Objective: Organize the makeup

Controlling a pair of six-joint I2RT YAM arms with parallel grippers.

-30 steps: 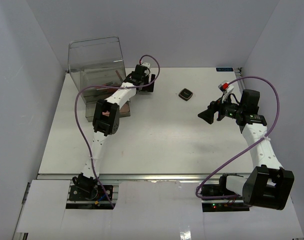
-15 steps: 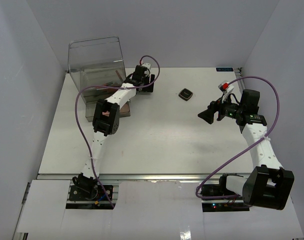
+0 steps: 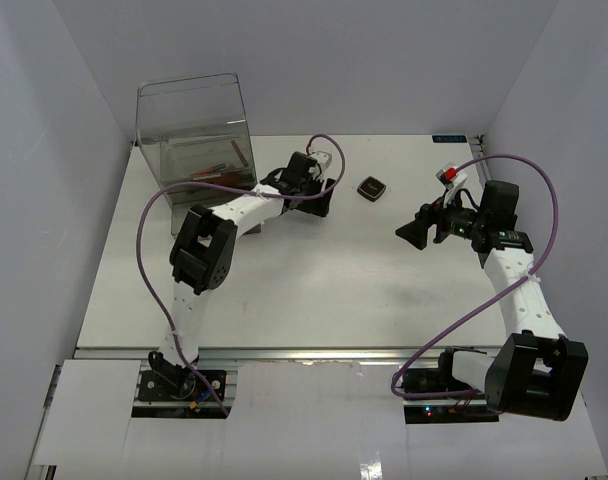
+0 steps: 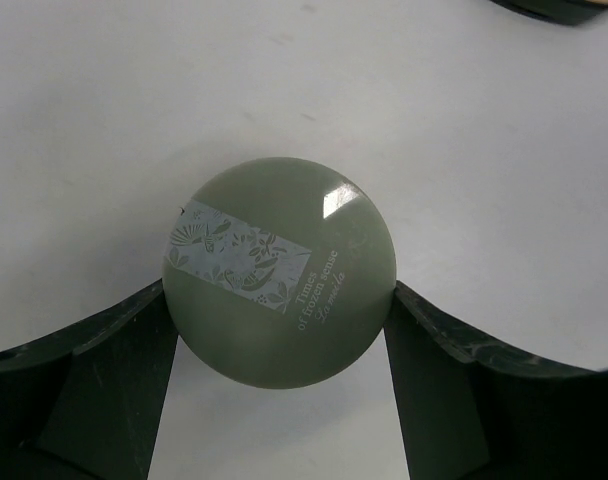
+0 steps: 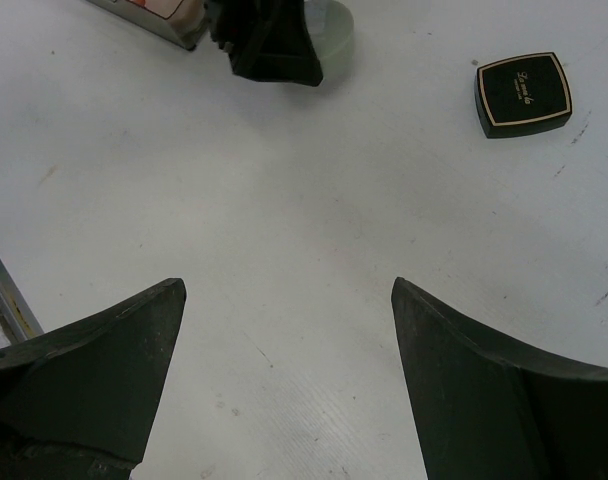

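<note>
A grey-green round jar [image 4: 279, 270] with a printed label fills the left wrist view, and both fingers of my left gripper [image 4: 281, 297] press on its sides. From above, that gripper [image 3: 319, 190] sits on the far middle of the table and hides the jar. A black square compact [image 3: 372, 188] lies just to its right. In the right wrist view the compact [image 5: 522, 93] shows at the upper right and the jar's rim [image 5: 336, 25] peeks out behind the left gripper [image 5: 274, 45]. My right gripper [image 3: 416, 232] hangs open over bare table with nothing between its fingers [image 5: 104, 360].
A tall clear plastic drawer box [image 3: 192, 125] stands at the far left corner, with slim red sticks [image 3: 219, 160] showing inside it. White walls close in the table on the left, back and right. The left arm's purple cable [image 3: 149, 215] loops beside the box.
My left gripper has swung right and nearer, away from the drawer box, and now grips the jar. The right arm has not moved.
</note>
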